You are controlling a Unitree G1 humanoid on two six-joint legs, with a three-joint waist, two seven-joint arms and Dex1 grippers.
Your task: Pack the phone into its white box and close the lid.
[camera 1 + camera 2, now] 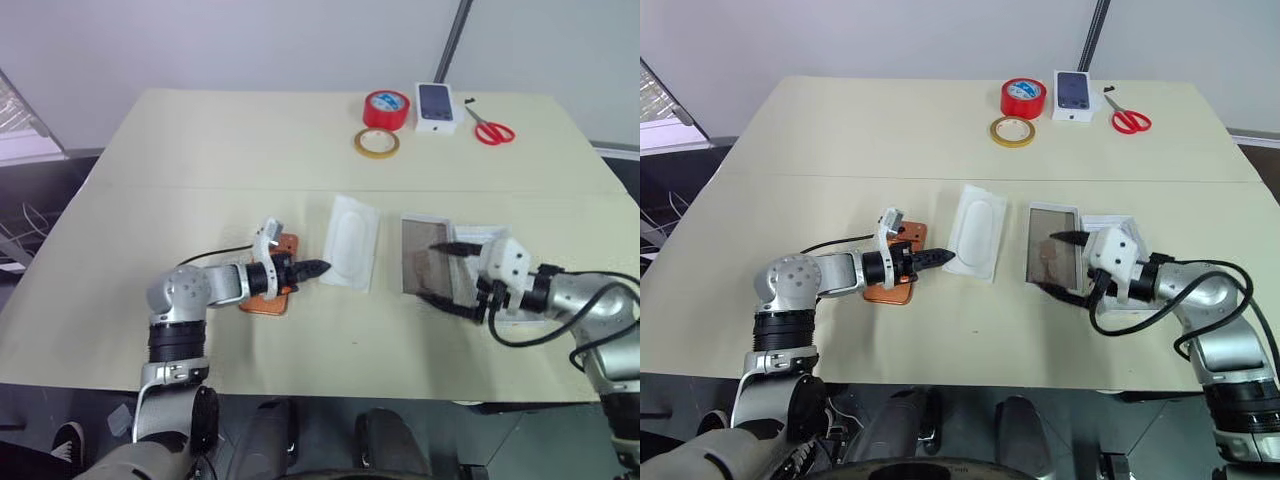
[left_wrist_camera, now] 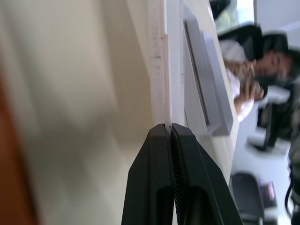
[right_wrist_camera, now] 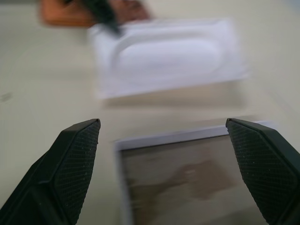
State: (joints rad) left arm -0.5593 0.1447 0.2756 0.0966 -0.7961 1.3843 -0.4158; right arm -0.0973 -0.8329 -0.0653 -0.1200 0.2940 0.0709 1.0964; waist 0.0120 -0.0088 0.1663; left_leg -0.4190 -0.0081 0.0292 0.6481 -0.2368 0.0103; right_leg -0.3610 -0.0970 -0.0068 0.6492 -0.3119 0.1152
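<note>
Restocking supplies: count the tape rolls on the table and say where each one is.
2. The red tape roll stands at the table's far edge, left of the small printed phone box. The yellowish tape roll lies flat just in front of the red one. None seems hidden.

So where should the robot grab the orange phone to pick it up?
Probably by its long edges, coming down from above. The phone lies flat on the table, so only its thin sides offer a pinch. The left gripper, shut, hovers just past it.

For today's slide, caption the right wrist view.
Open right end effector hovering over the white box, white insert beyond.
</note>
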